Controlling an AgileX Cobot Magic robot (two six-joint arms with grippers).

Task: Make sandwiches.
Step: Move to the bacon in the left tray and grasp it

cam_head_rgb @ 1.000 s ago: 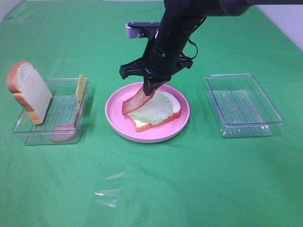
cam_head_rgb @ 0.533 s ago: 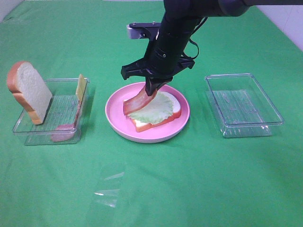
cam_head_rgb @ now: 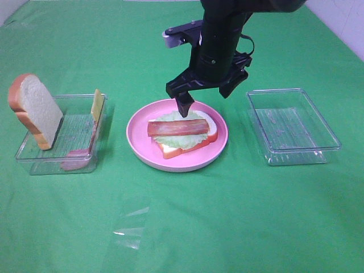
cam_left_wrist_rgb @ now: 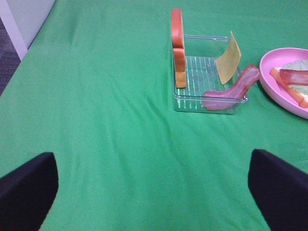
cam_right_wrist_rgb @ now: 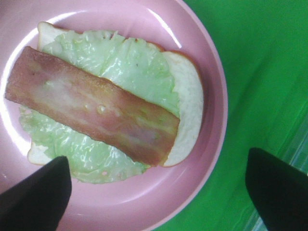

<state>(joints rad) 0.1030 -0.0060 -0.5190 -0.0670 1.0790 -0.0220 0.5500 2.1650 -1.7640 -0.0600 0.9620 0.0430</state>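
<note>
1. I can read no text, label, brand, number or sign in any view.
2. Pink plate (cam_head_rgb: 135,141), left clear tray (cam_head_rgb: 35,165), right clear tray (cam_head_rgb: 296,158), green cloth (cam_head_rgb: 227,216): I see plain, unmarked surfaces.

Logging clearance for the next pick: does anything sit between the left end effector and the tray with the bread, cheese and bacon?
Nothing visible does. Only bare green cloth lies between the open left end effector and the tray, whose bread slice, cheese and bacon strip are all exposed.
</note>
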